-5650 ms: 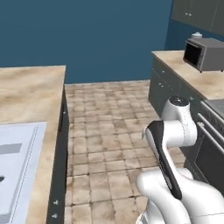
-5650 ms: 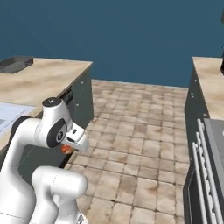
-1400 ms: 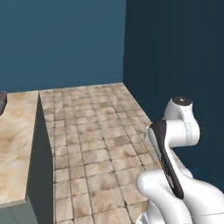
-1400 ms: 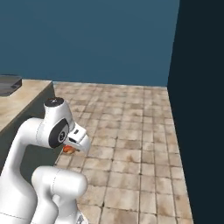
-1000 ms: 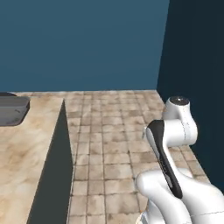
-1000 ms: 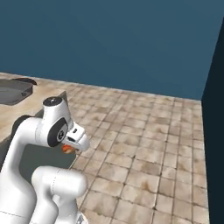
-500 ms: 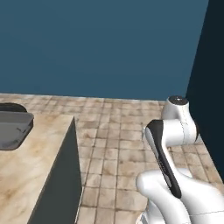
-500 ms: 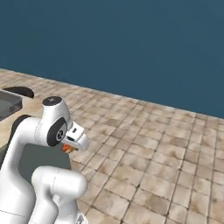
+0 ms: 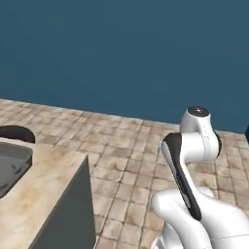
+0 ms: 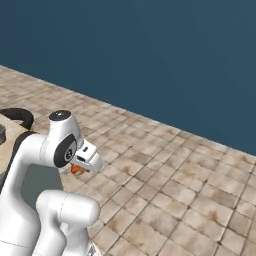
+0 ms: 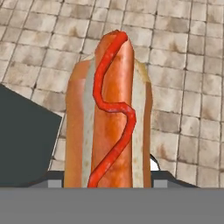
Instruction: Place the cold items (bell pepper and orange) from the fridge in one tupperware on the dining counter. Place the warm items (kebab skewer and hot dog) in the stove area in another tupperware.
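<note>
Between the earlier frames and this one the whole scene shifted in both base views: the microwave, the stove-side counter and the dark tall panel dropped out of sight, and a plain blue wall (image 9: 121, 53) filled the far side. That indicated a turn of the base, not a move of any object. The arm kept its folded posture throughout.

The hot dog (image 11: 109, 113) sat upright along the hand view, bun on both sides and a ketchup line down the sausage, with the tiled floor (image 11: 183, 87) behind it. The gripper (image 10: 76, 169) was closed on the hot dog; an orange-red patch showed under the hand in the right base view. Finger contact itself was hidden by the bun.

A counter corner (image 9: 53, 180) lay near left, with a dark tray-like tupperware (image 9: 9, 163) on it.

Judgement: the hot dog was in transit toward a tupperware; one was in sight on the counter.

No brand, label or writing was legible.
</note>
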